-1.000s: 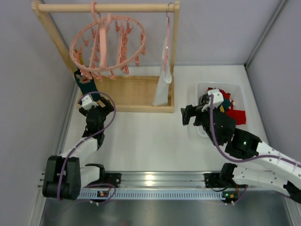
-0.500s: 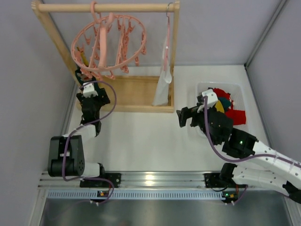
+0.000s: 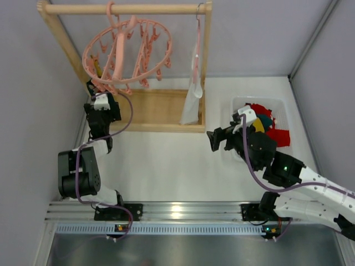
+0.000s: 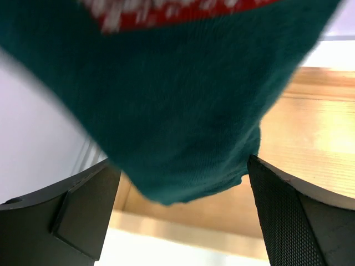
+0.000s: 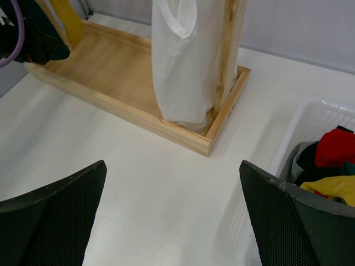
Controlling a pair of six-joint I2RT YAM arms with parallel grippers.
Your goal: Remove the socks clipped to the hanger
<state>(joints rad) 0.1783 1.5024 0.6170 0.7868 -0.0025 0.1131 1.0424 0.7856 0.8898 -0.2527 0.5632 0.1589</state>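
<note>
Teal sock (image 4: pixel 183 100): dark teal with a red band bearing white marks. It hangs at the far left of the scene, below the left rim of the hanger (image 3: pixel 127 52). Its lower end dangles between the fingers of the left gripper (image 4: pixel 181 177), whose jaws stand wide on either side of the fabric and have not closed on it. The peg holding it cannot be seen.

Mustard sock (image 5: pixel 65 19): a yellow strip hanging just beside the teal one, also under the ring's left side.

Hanger: round pink ring of pegs, hooked on the top rod of the wooden rack (image 3: pixel 127 8).

Loose socks (image 3: pixel 277 134): red, yellow and teal, lying in the white bin (image 3: pixel 280 102) at the right.

Right gripper (image 3: pixel 215 138): jaws wide, empty, near the bin and well apart from the hanger.

White cloth (image 3: pixel 191 102): hangs at the rack's right end; not part of the job.

Step in hand: lining up the grasp on the teal sock. The next move probably calls for closing on the fabric, then pulling down and nearward to free it from its peg.
</note>
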